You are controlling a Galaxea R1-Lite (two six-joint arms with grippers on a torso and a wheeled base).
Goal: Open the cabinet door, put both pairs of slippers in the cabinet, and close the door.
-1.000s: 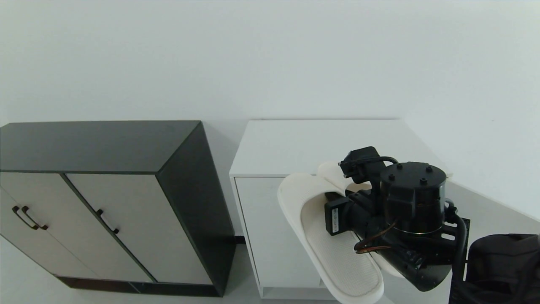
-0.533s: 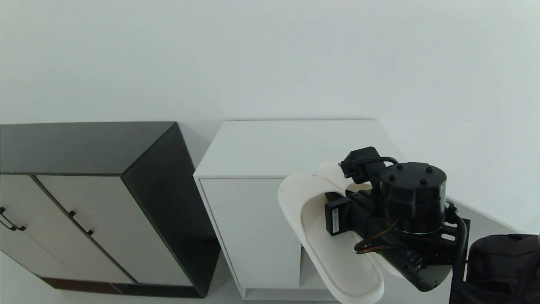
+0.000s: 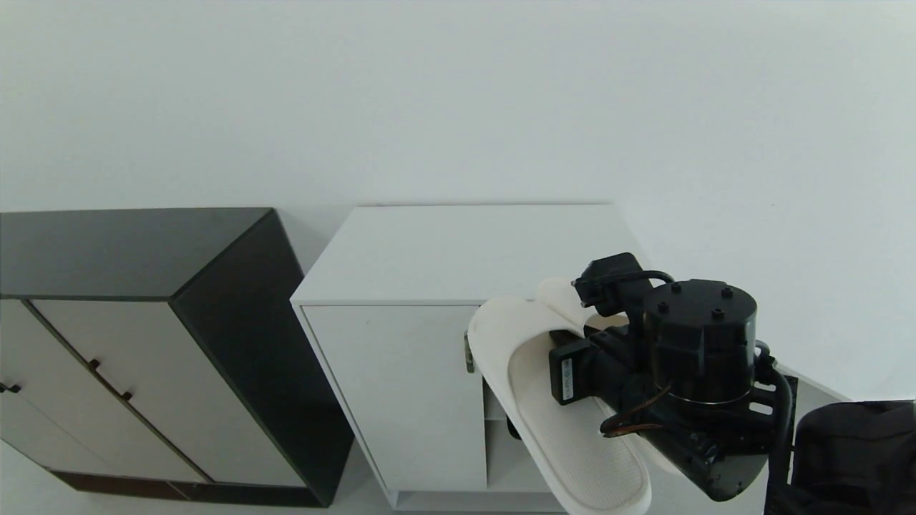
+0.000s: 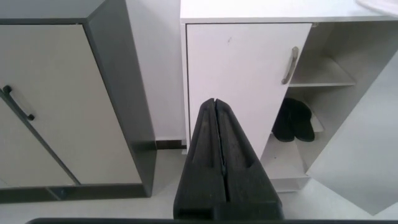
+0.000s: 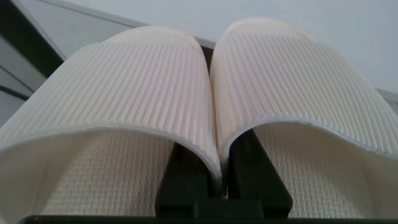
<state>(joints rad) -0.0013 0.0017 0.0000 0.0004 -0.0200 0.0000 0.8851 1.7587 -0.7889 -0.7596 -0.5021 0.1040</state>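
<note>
White slippers (image 3: 572,429) are clamped by their straps in the right gripper (image 5: 222,177), toes pointing ahead of it toward the open compartment of the white cabinet (image 3: 393,386), in front and lower. The left gripper (image 4: 215,109) is closed, empty.

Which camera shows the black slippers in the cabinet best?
Left wrist view: the black slippers lie unobstructed on the cabinet's lower shelf. The head view catches just a dark sliver past the white slippers; the right wrist view faces those instead.
</note>
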